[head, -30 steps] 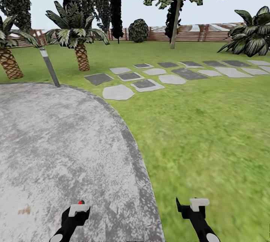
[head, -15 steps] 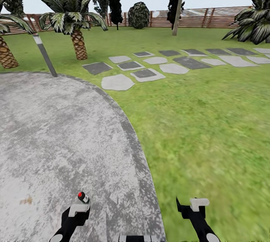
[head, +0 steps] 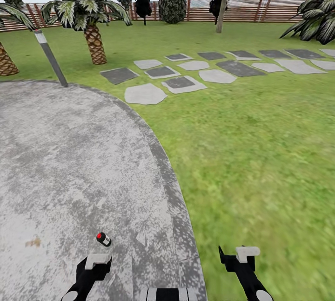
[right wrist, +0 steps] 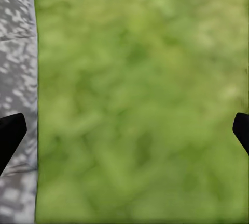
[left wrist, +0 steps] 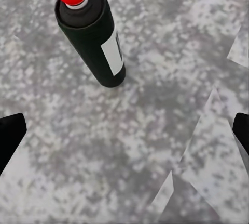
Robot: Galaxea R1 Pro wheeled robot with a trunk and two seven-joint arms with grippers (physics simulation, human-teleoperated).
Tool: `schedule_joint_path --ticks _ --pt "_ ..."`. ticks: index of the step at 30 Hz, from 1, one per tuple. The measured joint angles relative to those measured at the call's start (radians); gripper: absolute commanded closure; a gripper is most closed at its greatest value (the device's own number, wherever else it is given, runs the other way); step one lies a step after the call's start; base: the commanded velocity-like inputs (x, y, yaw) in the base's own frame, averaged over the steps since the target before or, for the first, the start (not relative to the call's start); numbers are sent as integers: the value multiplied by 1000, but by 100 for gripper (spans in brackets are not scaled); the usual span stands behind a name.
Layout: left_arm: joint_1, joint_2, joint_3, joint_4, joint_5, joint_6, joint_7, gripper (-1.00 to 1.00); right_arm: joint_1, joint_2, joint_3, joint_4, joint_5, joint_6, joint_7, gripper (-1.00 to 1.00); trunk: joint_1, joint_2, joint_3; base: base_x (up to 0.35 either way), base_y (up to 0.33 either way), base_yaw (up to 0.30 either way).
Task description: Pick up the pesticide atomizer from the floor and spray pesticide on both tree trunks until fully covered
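Dark green bottle (left wrist: pixel 93 37), red cap, white label, upright on paving (head: pixel 70 161), 12 o'clock of left hand (left wrist: pixel 124 130); hand wide, empty.

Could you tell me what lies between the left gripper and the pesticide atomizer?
Only bare grey speckled paving separates the left gripper from the dark green, red-topped atomizer bottle, seen in the left wrist view.

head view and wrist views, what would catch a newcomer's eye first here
The red top of the small dark atomizer stands out, upright on the grey paving just ahead of the left hand; the left wrist view shows it close, beyond the open fingers. Next comes the paving's curved edge against the lawn, where the right hand hangs open over grass. Farther off, stepping stones cross toward the fence.
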Motion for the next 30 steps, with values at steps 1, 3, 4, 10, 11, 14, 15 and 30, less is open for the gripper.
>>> schedule_joint_path --ticks 1,3,4,10,11,14,15,30 --pt "0 0 0 0 0 0 0 -100 0 0 0 0 0 0 0 -100 0 0 0 0 0 0" --pt "0 0 -1 0 0 0 0 -100 0 0 0 0 0 0 0 -100 0 0 0 0 0 0" --pt "0 0 -1 0 0 1 0 -100 0 0 0 0 0 0 0 -100 0 0 0 0 0 0" --pt "0 3 2 -2 0 1 0 -100 0 0 0 0 0 -1 0 -100 0 0 0 41 55 0" --pt "0 3 2 -2 0 1 0 -100 0 0 0 0 0 -1 0 -100 0 0 0 112 194 0" --pt "-1 3 5 -2 0 1 1 -100 0 0 0 0 0 -1 0 -100 0 0 0 71 122 0" --pt "-1 3 6 -2 0 1 0 -100 0 0 0 0 0 -1 0 -100 0 0 0 28 48 0" --pt "-1 3 6 -2 0 1 0 -100 0 0 1 -1 0 0 0 -100 0 0 0 62 56 0"
